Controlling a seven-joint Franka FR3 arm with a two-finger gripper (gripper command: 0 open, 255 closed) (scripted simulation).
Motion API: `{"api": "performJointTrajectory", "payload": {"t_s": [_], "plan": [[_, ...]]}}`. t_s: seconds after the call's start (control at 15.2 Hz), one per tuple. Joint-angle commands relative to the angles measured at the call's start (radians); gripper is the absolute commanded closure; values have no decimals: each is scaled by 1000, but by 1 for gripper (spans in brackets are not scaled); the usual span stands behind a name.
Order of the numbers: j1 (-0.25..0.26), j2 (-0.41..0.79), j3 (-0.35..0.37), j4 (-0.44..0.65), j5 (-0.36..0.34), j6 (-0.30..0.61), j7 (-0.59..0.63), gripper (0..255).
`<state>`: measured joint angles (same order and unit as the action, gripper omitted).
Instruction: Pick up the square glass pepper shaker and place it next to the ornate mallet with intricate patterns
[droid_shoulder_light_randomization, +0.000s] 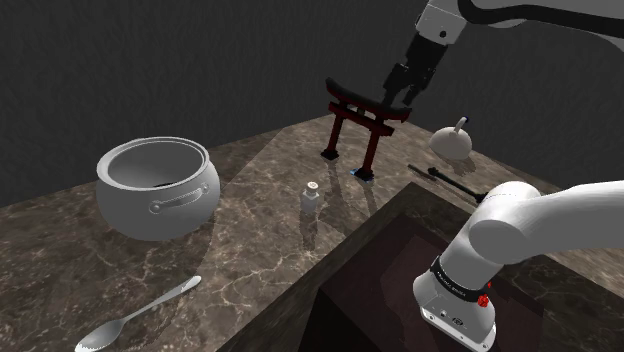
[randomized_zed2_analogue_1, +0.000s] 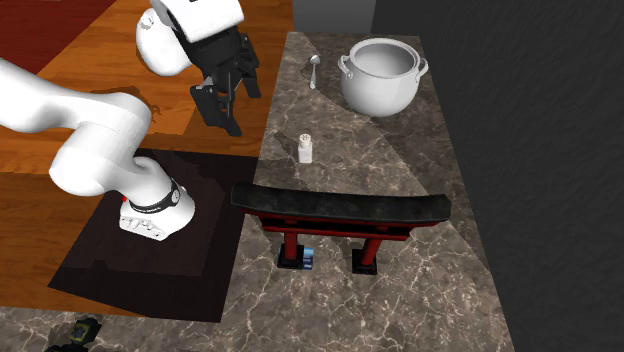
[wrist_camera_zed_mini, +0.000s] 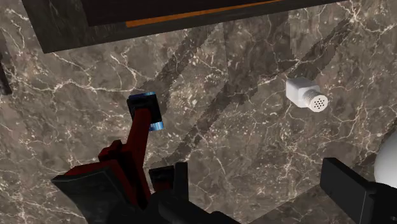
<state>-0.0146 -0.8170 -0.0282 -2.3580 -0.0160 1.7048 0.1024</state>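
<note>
1. Gripper (wrist_camera_zed_mini: 261, 191): jaws spread wide, nothing betw. them. Below the gap there is bare marble counter (droid_shoulder_light_randomization: 250, 260).
2. In the shoulder view the gripper (droid_shoulder_light_randomization: 396, 100) hangs in the air just above the roof of a torii gate model (droid_shoulder_light_randomization: 360, 125). In the 2nd ext. view the gripper (randomized_zed2_analogue_1: 222, 115) points down, clear of everything.
3. The torii gate has red posts and a black roof and stands upright on the counter. A small blue block (droid_shoulder_light_randomization: 357, 173) sits right at one post's foot.
4. Pepper shaker (droid_shoulder_light_randomization: 311, 198): small, white, square body w/ a holed cap (wrist_camera_zed_mini: 317, 102). It stands upright on the counter, untouched and well apart from the gripper. In the shoulder view it is betw. the gate and a pot.
5. Pot (droid_shoulder_light_randomization: 158, 185): big, white, two handles, at the shoulder view's left. A spoon (droid_shoulder_light_randomization: 135, 315) lies nearer the front edge.
6. A dark long-handled tool (droid_shoulder_light_randomization: 447, 180) lies flat on the counter to the shoulder view's right of the gate. It is prob. the mallet, but any patterns are too small to read. A white round vessel (droid_shoulder_light_randomization: 452, 142) is just behind it. Both are well apart from the shaker, w/ the gate in betw.
7. The stand (droid_shoulder_light_randomization: 380, 290) is a dark box w/ the white arm (droid_shoulder_light_randomization: 540, 225) rising from it.
</note>
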Motion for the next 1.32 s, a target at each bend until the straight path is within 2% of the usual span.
{"api": "performJointTrajectory", "payload": {"t_s": [0.0,0.66,1.25], "plan": [[0,0,0,0,0,0,0,0],[84,30,102,-269,68,338,43,0],[166,213,214,-409,123,698,91,0]]}}
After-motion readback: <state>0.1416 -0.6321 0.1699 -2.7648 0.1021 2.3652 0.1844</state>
